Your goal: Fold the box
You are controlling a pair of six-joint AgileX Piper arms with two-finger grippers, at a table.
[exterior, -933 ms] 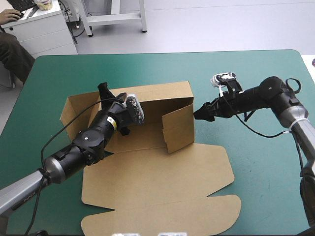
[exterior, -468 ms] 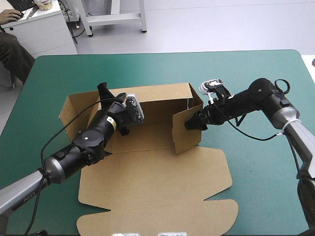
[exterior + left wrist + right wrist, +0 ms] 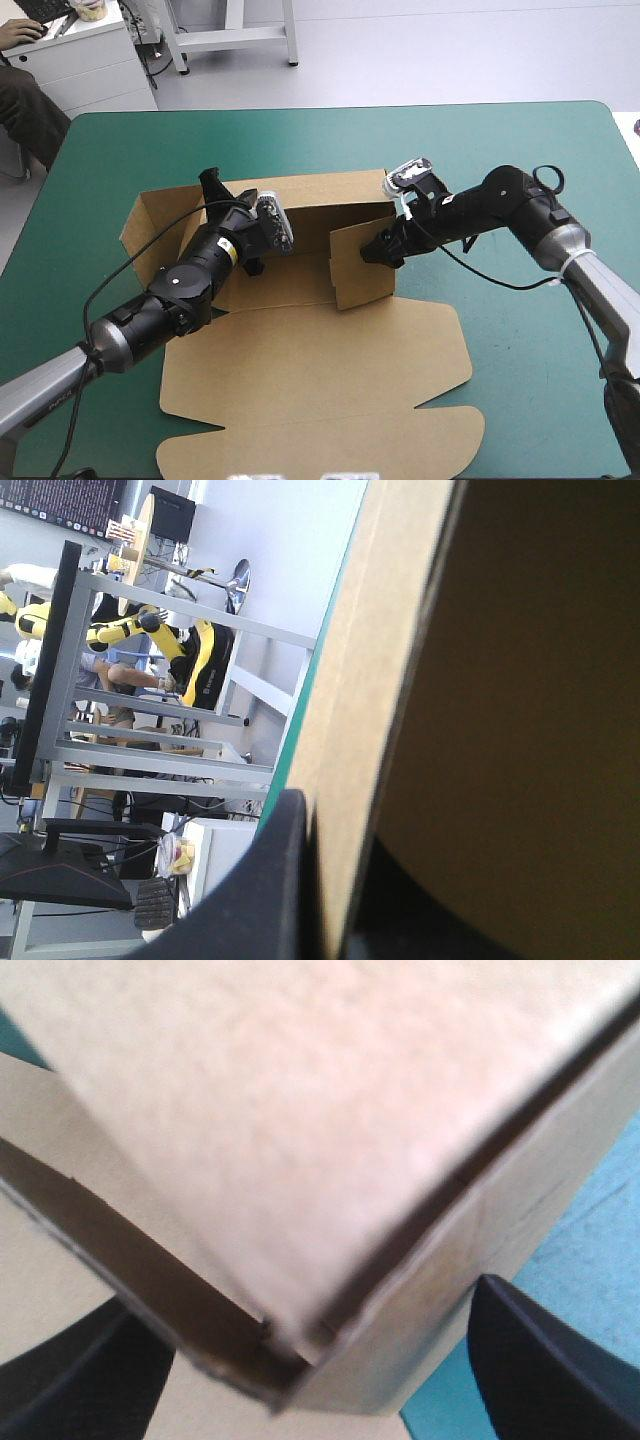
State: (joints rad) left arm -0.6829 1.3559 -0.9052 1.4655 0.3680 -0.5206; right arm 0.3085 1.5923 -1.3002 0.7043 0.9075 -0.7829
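While the box lies on the table with its lid flat toward 6 o'clock, the left gripper pinches its back wall at 10 o'clock, jaws nearly closed on board; the right gripper, jaws wide, straddles the 3 o'clock wall's corner

You are seeing the right gripper moving leftward, off the teal-green cover where it was hovering apart from the box, and coming against the raised right-hand flap, whose corner is now sitting between its black fingers while that flap is swinging slightly leftward.
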